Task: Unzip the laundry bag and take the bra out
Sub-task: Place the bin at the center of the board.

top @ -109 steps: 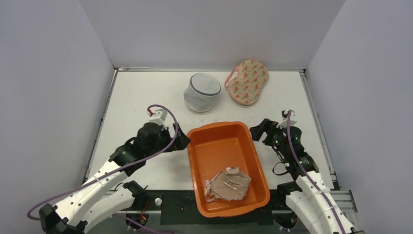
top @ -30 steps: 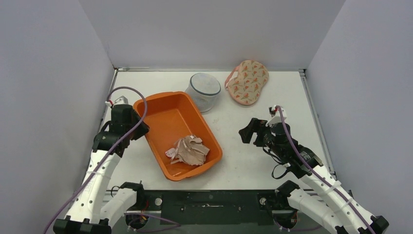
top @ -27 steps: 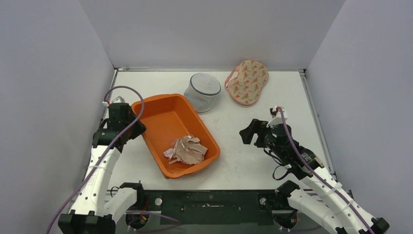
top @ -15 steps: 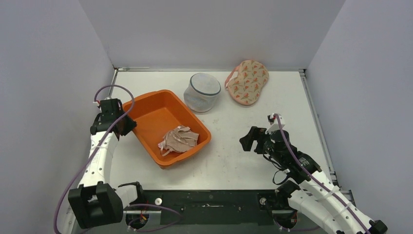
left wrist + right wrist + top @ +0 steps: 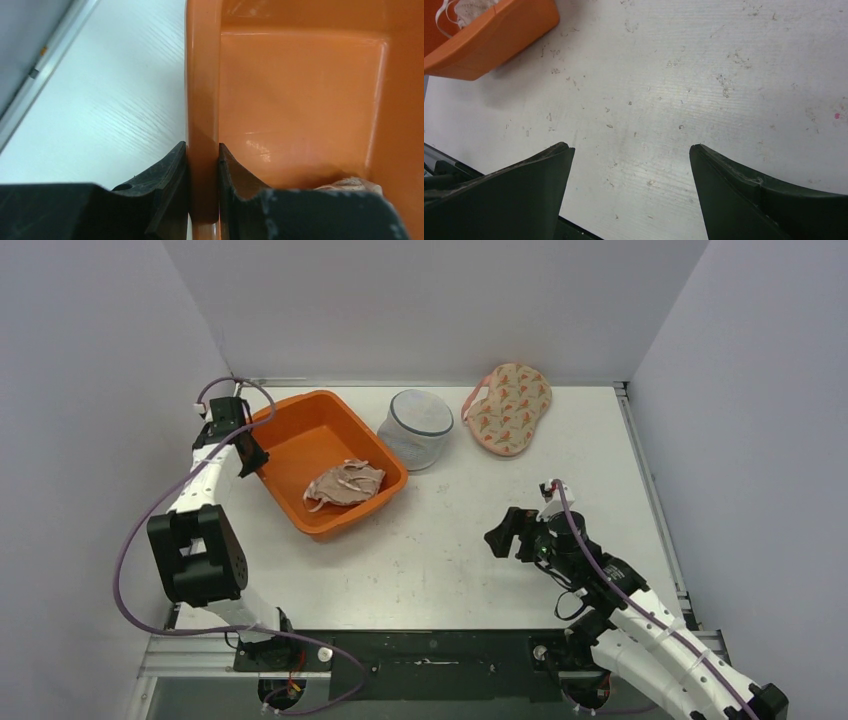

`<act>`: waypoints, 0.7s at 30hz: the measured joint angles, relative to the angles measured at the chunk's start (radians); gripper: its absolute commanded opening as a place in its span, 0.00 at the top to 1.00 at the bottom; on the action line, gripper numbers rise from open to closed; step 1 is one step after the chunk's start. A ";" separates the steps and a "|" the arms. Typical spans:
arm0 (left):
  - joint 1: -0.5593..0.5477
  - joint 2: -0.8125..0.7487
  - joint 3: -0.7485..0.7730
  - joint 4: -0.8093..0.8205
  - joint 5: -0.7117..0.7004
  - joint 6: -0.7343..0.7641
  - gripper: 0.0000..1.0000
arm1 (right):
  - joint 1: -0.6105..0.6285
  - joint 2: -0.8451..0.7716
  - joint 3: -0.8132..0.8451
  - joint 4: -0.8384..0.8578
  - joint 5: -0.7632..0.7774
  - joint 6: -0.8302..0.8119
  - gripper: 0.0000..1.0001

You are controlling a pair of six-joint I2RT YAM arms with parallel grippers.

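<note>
Since the earliest frame the orange tub (image 5: pixel 300 435) has travelled from the near middle of the worktop (image 5: pixel 450 510) to its far left corner, and the beige garment (image 5: pixel 345 483) has gone with it. The left arm has swung round to the same corner. The right arm has shifted slightly toward the near edge. The mesh laundry bag (image 5: pixel 415 428) and the patterned pouch (image 5: pixel 508 408) have not changed place.

Left arm: extended along the left edge of the worktop, elbow folded near the base and forearm reaching to the far corner. The left end effector (image 5: pixel 248 450) is clamped on the tub's left wall. The wrist view shows one finger (image 5: pixel 172 170) against the outside of the wall and the other against the inside, with the rim between them.

Right arm: forearm laid out diagonally from the near right toward the middle, wrist pointing left and held low. The right end effector (image 5: pixel 631 147) has its fingers well apart over bare, scuffed worktop and holds nothing. A corner of the tub shows at the upper left of its wrist view.

Laundry bag: upright at the far middle, just beside the tub's right corner and left of the pouch. Whether its zip is open cannot be told.
</note>
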 measured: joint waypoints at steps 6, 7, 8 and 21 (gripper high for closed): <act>0.033 0.120 0.087 0.024 -0.068 0.014 0.82 | 0.000 0.019 -0.010 0.021 -0.005 -0.002 0.10; 0.035 0.133 0.096 0.024 -0.071 0.014 0.74 | 0.000 0.021 -0.013 0.023 -0.005 -0.002 0.10; 0.037 0.148 0.109 0.024 -0.072 0.014 0.63 | 0.000 0.023 -0.015 0.024 -0.005 -0.005 0.10; 0.039 0.074 0.134 -0.008 -0.108 -0.051 0.06 | 0.000 0.049 -0.018 0.030 -0.003 -0.031 0.10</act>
